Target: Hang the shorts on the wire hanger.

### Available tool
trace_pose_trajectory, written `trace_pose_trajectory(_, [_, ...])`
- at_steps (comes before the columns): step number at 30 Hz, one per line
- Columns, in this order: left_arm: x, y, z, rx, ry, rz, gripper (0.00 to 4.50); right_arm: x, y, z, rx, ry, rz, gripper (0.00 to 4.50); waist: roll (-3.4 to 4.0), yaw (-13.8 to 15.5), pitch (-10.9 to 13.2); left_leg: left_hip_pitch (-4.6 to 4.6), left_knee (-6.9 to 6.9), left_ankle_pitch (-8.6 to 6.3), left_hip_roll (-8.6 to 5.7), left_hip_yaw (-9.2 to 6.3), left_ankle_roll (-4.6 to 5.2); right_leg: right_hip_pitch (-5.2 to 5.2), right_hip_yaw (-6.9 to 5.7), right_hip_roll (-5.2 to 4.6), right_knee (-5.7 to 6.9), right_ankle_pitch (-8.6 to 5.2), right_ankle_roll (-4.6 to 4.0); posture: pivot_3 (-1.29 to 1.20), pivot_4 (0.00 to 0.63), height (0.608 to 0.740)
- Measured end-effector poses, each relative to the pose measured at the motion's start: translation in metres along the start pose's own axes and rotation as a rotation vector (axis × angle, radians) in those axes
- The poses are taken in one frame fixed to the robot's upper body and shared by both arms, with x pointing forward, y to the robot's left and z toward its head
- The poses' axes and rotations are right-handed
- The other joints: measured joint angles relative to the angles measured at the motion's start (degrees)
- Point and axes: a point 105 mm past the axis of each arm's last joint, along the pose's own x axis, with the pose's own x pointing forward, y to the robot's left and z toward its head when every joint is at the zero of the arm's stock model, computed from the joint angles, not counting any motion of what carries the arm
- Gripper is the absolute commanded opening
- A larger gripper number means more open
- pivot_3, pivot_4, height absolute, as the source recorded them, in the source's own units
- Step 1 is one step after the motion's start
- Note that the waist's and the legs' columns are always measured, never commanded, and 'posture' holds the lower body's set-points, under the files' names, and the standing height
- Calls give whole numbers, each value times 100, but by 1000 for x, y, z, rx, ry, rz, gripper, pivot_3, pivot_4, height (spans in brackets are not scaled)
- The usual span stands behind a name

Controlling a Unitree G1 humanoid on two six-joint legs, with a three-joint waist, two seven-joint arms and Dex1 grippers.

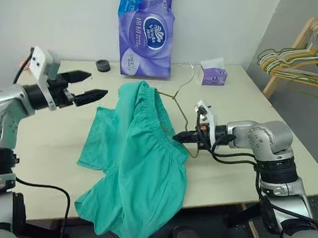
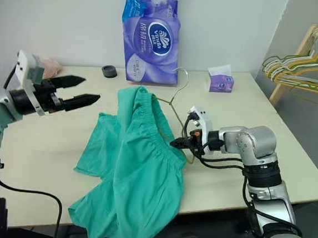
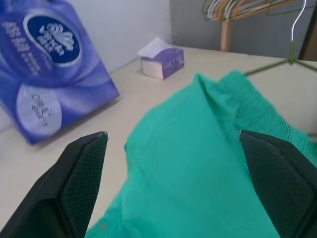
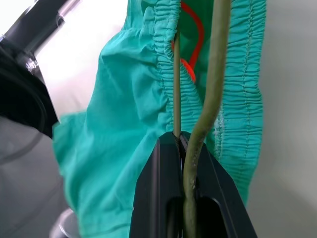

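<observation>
Pale beige tabletop [image 1: 62, 144] runs to a plain wall at twelve o'clock, with bare surface at nine o'clock and along the three o'clock edge. From the head views, the shorts [image 1: 135, 167] lie mid-table, soft teal cloth with a gathered waistband, one leg spilling over the near edge at six o'clock. The wire hanger [image 1: 178, 101] is threaded into the waist; its hook curls toward twelve o'clock, and most of its frame is hidden under the cloth. The right gripper [image 1: 178, 136] is clamped tight on the hanger's thin wire at the waistband. The left gripper [image 1: 92, 88] hangs at ten o'clock, jaws spread wide and empty, apart from the cloth. A purple tissue pack [image 1: 146, 31] stands against the wall, a small tissue box [image 1: 213, 73] at one o'clock, a dark ring-shaped object [image 1: 103, 65] at eleven. A bunch of hangers [image 1: 297, 67] hangs on a wooden rack at two o'clock, cut off by the edge.

The left wrist view shows ribbed black fingers [image 3: 81, 183] wide apart over teal cloth.

The right wrist view shows the olive wire pinched between closed fingers [image 4: 163, 193], with a red cord [image 4: 195, 44] inside the waistband, partly hidden.
</observation>
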Motion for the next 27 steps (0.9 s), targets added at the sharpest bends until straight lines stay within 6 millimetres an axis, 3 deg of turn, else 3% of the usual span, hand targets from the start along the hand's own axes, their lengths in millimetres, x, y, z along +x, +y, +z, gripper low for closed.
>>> trace_pose_trajectory(5, [12,-14,2,76,70,-162,4479,0,6,0,-223,36,-24,0,0,-16,0,3,0,0,0,-4,0,0,-4,2,3,-1,1,-206,0,740])
trace_pose_trajectory(14, [29,-38,-33,139,219,-368,4479,2,16,-6,-449,67,-7,0,0,-32,0,3,1,0,2,-6,0,-1,-3,3,4,-1,0,-223,0,740])
trace_pose_trajectory(21, [28,-63,-63,130,310,-493,4479,-3,16,-5,-520,68,-17,0,0,-32,0,4,4,1,3,-9,0,0,-4,2,6,0,0,-227,0,740])
trace_pose_trajectory(24, [29,-63,-63,143,312,-495,3864,-2,17,-6,-526,67,-10,0,0,-32,0,5,4,1,3,-9,0,0,-3,2,7,0,0,-228,0,740])
trace_pose_trajectory(27, [29,-64,-63,135,313,-496,2967,-3,18,-6,-546,67,-4,0,-1,-32,0,4,4,1,3,-10,0,0,-4,2,6,-1,0,-227,0,740])
